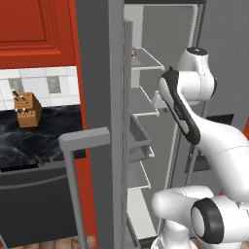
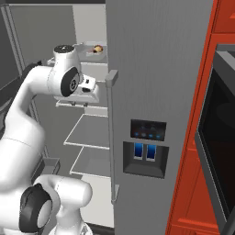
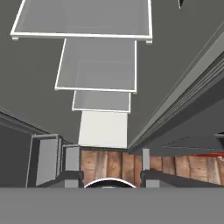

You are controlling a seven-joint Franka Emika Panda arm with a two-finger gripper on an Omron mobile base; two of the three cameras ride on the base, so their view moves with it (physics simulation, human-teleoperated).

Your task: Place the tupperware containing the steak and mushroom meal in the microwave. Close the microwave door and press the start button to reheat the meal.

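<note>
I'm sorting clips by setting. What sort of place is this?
A rendered home kitchen: an open fridge with shelves, a knife block on a dark counter, and red cabinets.

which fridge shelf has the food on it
The top shelf in the open fridge: a small brownish item sits on it, while the shelves below look bare.

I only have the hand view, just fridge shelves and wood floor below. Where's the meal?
Observer: In the right base view, the tupperware sits high up inside the open fridge.
Operator: Anything in it?
Observer: A brown mushroom shows. I cannot make out the steak.
Operator: And the microwave?
Observer: The microwave is at the right edge of that view, past the fridge and a red cabinet strip.
</note>
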